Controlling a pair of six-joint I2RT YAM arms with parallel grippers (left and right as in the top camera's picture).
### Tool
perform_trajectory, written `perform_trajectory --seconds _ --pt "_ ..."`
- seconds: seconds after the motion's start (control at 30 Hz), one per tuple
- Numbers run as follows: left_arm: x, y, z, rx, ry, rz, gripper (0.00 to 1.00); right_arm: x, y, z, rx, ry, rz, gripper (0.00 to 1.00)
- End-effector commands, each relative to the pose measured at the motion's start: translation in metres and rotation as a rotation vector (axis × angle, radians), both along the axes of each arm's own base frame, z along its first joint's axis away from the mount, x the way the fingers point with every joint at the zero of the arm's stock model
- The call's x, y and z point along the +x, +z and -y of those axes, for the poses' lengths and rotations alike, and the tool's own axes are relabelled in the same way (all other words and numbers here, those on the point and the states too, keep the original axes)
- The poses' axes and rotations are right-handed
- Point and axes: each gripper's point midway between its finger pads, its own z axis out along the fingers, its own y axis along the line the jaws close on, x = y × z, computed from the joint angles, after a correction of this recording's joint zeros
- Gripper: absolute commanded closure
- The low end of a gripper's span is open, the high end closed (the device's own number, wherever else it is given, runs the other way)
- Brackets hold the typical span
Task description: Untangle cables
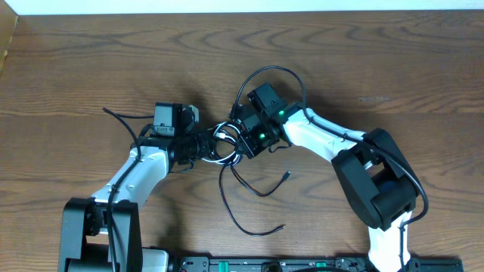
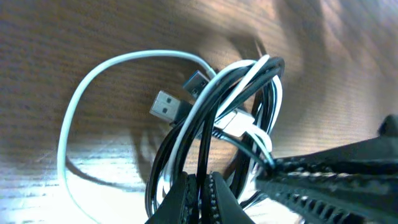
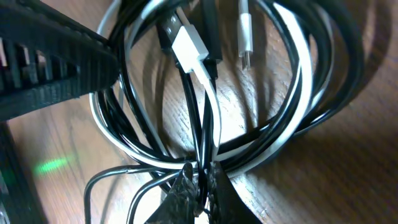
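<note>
- The table (image 1: pixel 393 53) is dark brown wood grain and fills the overhead view; a pale strip (image 1: pixel 242 6) runs past its far edge
- The left gripper (image 1: pixel 206 147) sits mid-table with its fingertips pressed together on strands of the cables (image 1: pixel 224 143), which are bunched in a knot directly in front of it
- The right gripper (image 1: pixel 242 140) faces it from the other side of the knot, its tips likewise pinching black and white strands, so the bundle sits between the two
- Only the overhead view shows the loose black tails (image 1: pixel 249 193) trailing from the knot toward the arm bases, one ending in a small plug (image 1: pixel 287 175)
- Only the left wrist view shows the white cable (image 2: pixel 68 130) swinging out in a wide loop on the wood, left of that gripper's tips, with two USB plugs (image 2: pixel 165 106) just beyond the tips
- Only the right wrist view shows a white plug (image 3: pixel 189 50) and a slim metal-tipped plug (image 3: pixel 244 40) beyond its tips, and a green glow (image 3: pixel 53 166) on the wood to the left
- Bare wood spreads wide beyond both grippers and out to the left and right edges; the near side is crowded by the tails and both arms
</note>
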Motion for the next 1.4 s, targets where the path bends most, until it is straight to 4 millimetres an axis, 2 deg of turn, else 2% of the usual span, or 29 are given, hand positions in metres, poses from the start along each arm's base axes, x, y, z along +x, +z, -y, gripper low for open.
perform_trajectory --seconds 0.0,0.1,0.2,0.33,0.47,0.6,0.77,0.97,1.13,1.2,1.37 --pt "-0.007 0.002 0.005 -0.016 -0.057 0.002 0.92 0.008 0.045 -0.004 0.105 0.074 0.12 0.89" --pt "-0.007 0.002 0.005 -0.013 -0.06 0.007 0.92 0.015 0.059 -0.005 0.133 0.067 0.163 0.8" --pt "-0.004 0.003 0.004 -0.008 -0.064 0.021 0.93 0.019 0.061 -0.008 0.146 0.068 0.185 0.7" --pt "-0.003 0.003 0.005 -0.009 -0.064 0.027 0.93 0.022 0.055 -0.006 0.11 0.055 0.205 0.63" --pt "-0.003 0.003 0.005 -0.009 -0.064 0.025 0.93 0.027 0.041 -0.001 0.022 0.031 0.242 0.55" --pt "-0.002 0.001 0.001 0.015 -0.052 0.026 0.93 0.027 0.028 -0.001 -0.034 0.029 0.256 0.55" --pt "-0.001 -0.004 -0.004 0.042 -0.04 0.021 0.93 0.02 0.009 -0.004 -0.061 0.044 0.227 0.64" --pt "-0.003 -0.01 -0.004 0.044 -0.041 0.001 0.93 0.022 -0.014 0.001 -0.122 0.014 0.209 0.65" --pt "-0.004 -0.013 -0.005 0.048 -0.04 -0.009 0.93 0.024 -0.013 -0.002 -0.11 0.007 0.219 0.73" --pt "-0.004 -0.013 -0.005 0.049 -0.04 -0.009 0.93 0.029 -0.009 -0.005 -0.094 0.004 0.237 0.73" --pt "-0.004 -0.013 -0.005 0.049 -0.04 -0.009 0.92 0.036 0.029 -0.019 0.016 0.015 0.269 0.64"
